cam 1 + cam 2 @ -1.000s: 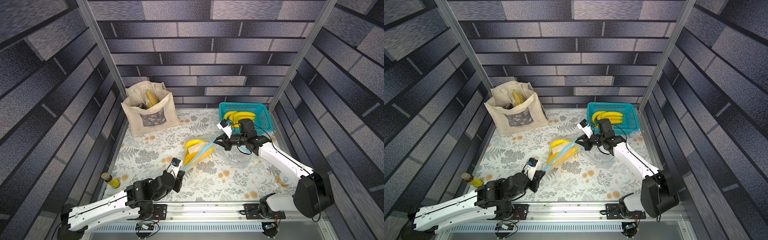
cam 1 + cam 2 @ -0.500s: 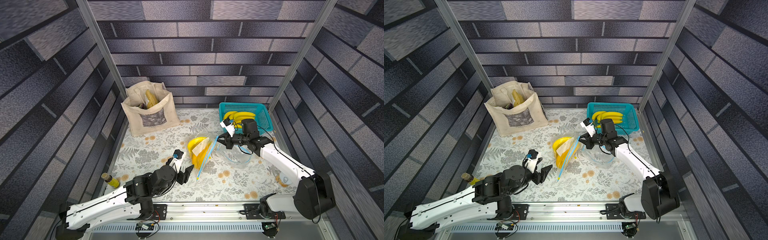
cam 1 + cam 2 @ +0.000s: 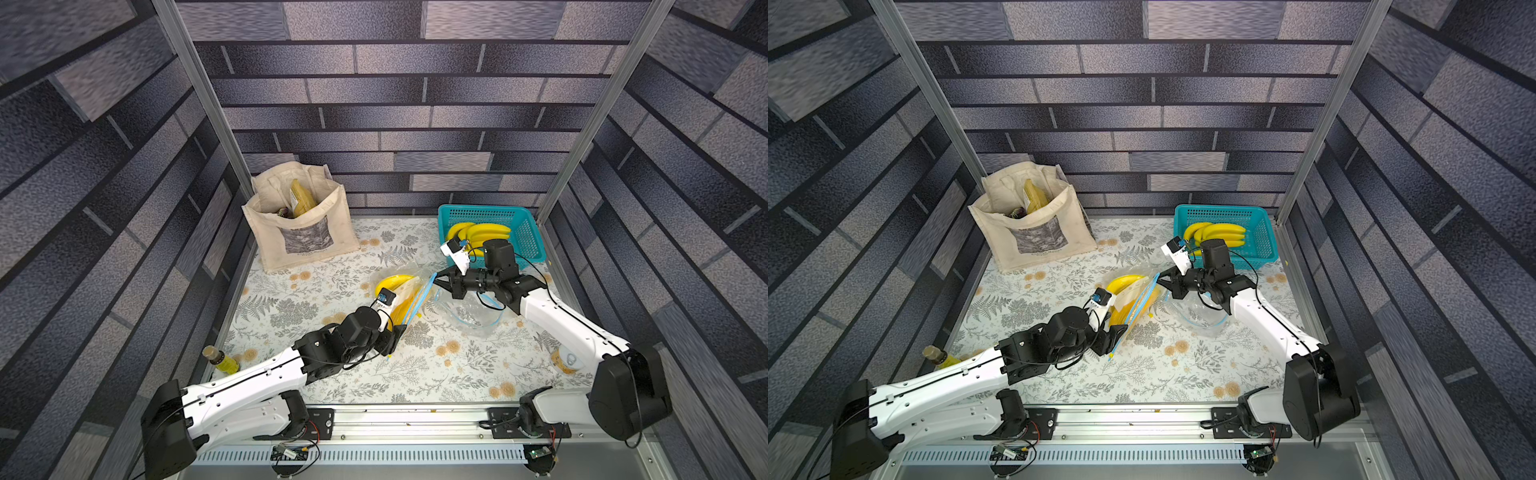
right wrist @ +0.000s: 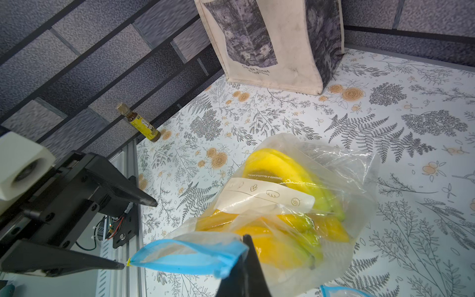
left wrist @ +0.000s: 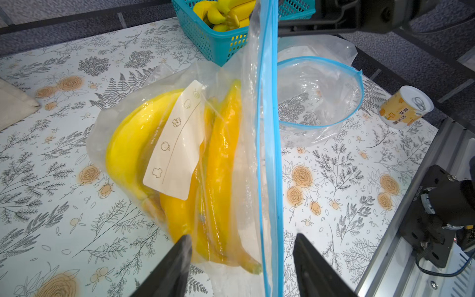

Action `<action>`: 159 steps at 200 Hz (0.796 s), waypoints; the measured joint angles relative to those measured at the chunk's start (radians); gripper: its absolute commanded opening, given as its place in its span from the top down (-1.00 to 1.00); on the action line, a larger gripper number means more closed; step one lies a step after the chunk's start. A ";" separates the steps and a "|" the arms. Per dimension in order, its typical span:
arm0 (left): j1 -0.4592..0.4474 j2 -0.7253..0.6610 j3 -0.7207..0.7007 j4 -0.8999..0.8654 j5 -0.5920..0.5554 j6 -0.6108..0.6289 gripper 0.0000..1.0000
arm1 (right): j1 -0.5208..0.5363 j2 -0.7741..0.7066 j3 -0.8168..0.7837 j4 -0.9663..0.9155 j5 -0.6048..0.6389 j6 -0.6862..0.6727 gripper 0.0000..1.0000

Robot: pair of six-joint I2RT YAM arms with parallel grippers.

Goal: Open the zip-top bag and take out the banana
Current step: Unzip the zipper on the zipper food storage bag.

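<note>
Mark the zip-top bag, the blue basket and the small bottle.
zip-top bag (image 5: 174, 144): left wrist view, on its white label.
blue basket (image 3: 486, 208): in a top view, on its far rim.
small bottle (image 4: 142, 124): right wrist view, on its yellow label.

The flowered counter (image 3: 415, 374) carries a cloth bag (image 3: 301, 224) left of frame centre and a teal basket (image 3: 482, 212) right of it. A bottle (image 3: 220, 359) stands lower left.

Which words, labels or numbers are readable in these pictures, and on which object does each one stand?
zip-top bag, white label: small print ending in "free"; the rest is blurred.
tote bag: two printed lines under its picture, too blurred to read.
can: Chinese characters, too small to read.
bottle: label too small to read.
</note>
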 measured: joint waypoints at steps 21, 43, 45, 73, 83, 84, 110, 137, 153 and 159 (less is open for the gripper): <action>0.000 -0.009 -0.009 0.001 0.008 0.000 -0.23 | 0.000 0.000 0.000 0.000 0.000 0.000 1.00; 0.000 -0.017 -0.019 0.002 0.008 -0.001 -0.16 | 0.000 0.000 0.000 0.000 0.000 0.000 1.00; 0.000 -0.017 -0.020 0.002 0.008 -0.001 -0.16 | 0.000 0.000 0.000 0.000 0.000 0.000 1.00; 0.000 -0.018 -0.032 0.002 0.010 -0.001 -0.13 | 0.000 -0.003 0.000 0.000 0.000 0.000 1.00; 0.000 -0.018 -0.036 0.002 0.011 -0.001 -0.10 | 0.000 -0.004 0.000 0.000 0.000 0.000 1.00; 0.000 -0.018 -0.037 0.002 0.010 -0.001 -0.09 | 0.000 -0.005 0.000 0.000 0.000 0.000 1.00; 0.000 -0.011 -0.045 0.003 0.011 -0.002 -0.03 | 0.000 -0.005 0.000 0.000 0.000 0.000 1.00; 0.000 0.004 -0.055 0.006 0.011 -0.002 0.02 | 0.000 -0.006 0.000 0.000 0.000 0.000 1.00; 0.000 0.010 -0.063 0.008 0.011 -0.004 0.04 | 0.000 -0.008 0.000 0.000 0.000 0.000 1.00; 0.000 0.010 -0.067 0.010 0.011 -0.006 0.07 | 0.000 -0.009 0.000 0.000 0.001 0.000 1.00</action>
